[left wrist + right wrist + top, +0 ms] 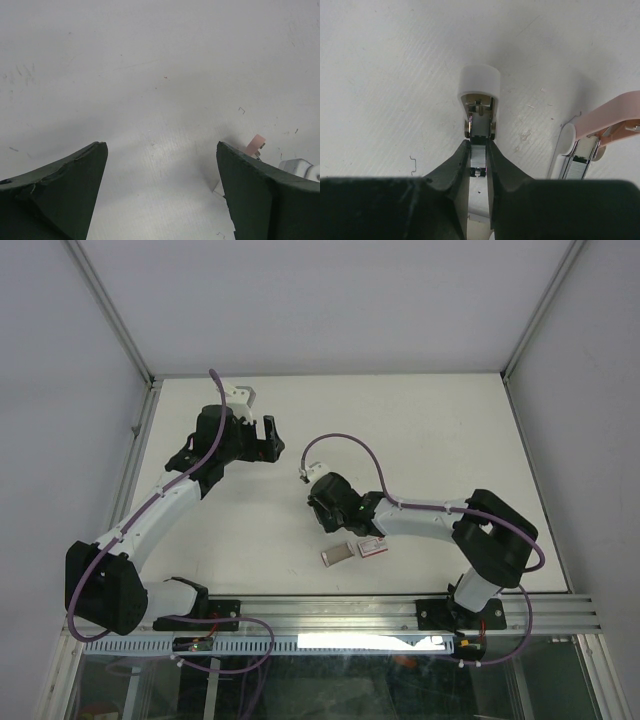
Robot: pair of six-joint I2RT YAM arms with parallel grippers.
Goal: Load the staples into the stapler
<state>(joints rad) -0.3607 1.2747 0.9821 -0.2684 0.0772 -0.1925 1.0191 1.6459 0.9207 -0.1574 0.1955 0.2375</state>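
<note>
A: Starting at the left: the left gripper (258, 440) is seen spread wide above the table (420, 420), and nothing is gripped or touched by its dark fingers (65, 195).
B: Agreed, and the task's things are found well apart from it, over to its right.
A: Now the middle: the right gripper (479, 147) is angled down at the table, its fingers (452, 167) drawn almost together.
B: And something is pinched there! A silvery strip of staples (478, 156) is clamped between the two tips.
A: Its far end is lined up with the metal channel of the stapler (479, 82), whose white nose sits just beyond the fingertips. Whether strip and channel are touching cannot be told.
B: Further right, a pink-lidded piece (615, 116) is seen with its lid raised and a second silvery strip (575, 169) lying in its channel, beside the gripper and untouched by it.
A: Whether that piece belongs to the same stapler cannot be told.
B: From overhead, a grey tray (338, 554) and a pink box (372, 547) are seen side by side, near the right arm
</note>
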